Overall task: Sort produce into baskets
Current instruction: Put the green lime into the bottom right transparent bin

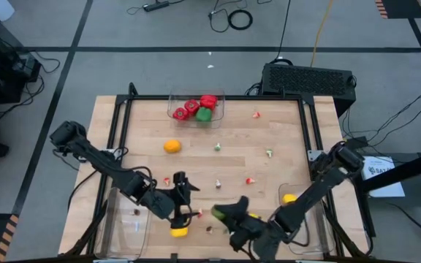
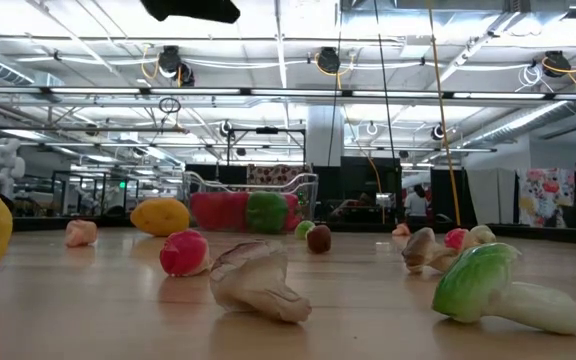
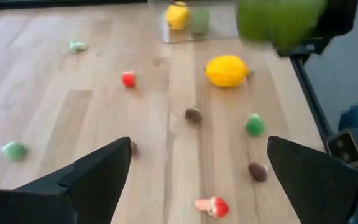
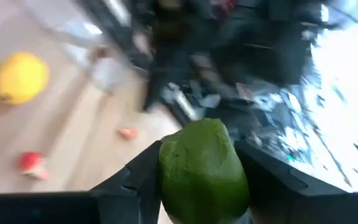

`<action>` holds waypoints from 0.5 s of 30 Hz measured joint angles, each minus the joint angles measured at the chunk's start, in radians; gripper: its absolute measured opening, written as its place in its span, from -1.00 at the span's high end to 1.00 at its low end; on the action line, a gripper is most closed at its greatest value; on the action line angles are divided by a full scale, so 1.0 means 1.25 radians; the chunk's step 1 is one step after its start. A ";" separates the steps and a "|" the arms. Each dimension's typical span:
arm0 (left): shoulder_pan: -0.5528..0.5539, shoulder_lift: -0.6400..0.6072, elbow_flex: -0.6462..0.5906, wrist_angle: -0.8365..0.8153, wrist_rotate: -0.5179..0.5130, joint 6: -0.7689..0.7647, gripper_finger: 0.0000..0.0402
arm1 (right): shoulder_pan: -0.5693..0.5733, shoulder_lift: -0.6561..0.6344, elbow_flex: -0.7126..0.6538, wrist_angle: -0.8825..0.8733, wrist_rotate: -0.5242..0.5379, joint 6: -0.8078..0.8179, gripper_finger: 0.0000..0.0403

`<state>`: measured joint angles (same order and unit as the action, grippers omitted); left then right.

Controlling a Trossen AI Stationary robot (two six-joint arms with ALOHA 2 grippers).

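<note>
My right gripper [image 1: 226, 212] is near the table's front edge, shut on a green pepper [image 4: 204, 173], which also shows blurred in the left wrist view [image 3: 279, 22]. My left gripper [image 1: 182, 191] is open and empty just to its left, above bare wood [image 3: 197, 146]. A yellow lemon [image 1: 179, 231] lies on the table by my left gripper, near the front, and another under my right one. The far basket [image 1: 196, 108] holds red peppers and a green one. The right basket [image 1: 298, 213] holds a lemon [image 1: 289, 198]. The left basket [image 1: 126, 219] stands at the front left. My right gripper pinches the green pepper by its two opposite sides [image 4: 166, 168] between its two fingers. The fingers come roughly level from the table's right, pointing toward its left. The pepper fills the gap between the fingers and is lifted clear of the table.
An orange [image 1: 172, 146] lies left of centre. Small red, white and green bits [image 1: 250, 180] are scattered over the table's middle and front. A toy mushroom [image 2: 258, 285] and a green-and-white vegetable [image 2: 488, 285] lie close before the low camera.
</note>
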<state>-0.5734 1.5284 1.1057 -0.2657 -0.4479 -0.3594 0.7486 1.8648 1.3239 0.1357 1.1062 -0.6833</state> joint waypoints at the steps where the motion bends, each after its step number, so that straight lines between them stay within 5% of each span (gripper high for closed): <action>1: 0.002 0.007 0.000 0.001 -0.002 -0.026 -0.90 | 0.008 -0.011 0.000 -0.005 0.027 0.010 0.14; 5: 0.004 0.042 0.000 -0.003 -0.006 -0.150 -0.90 | 0.049 -0.069 0.001 -0.129 0.126 0.110 0.14; 9: -0.018 0.087 0.000 -0.004 0.007 -0.213 -0.90 | 0.096 -0.154 0.001 -0.387 0.149 0.433 0.14; 15: -0.043 0.139 0.000 0.001 0.010 -0.312 -0.90 | 0.128 -0.264 0.001 -0.814 -0.130 1.121 0.14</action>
<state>-0.6269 1.7020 1.1057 -0.2650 -0.4352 -0.7490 0.9082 1.5353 1.3248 -0.8815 0.9439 0.7177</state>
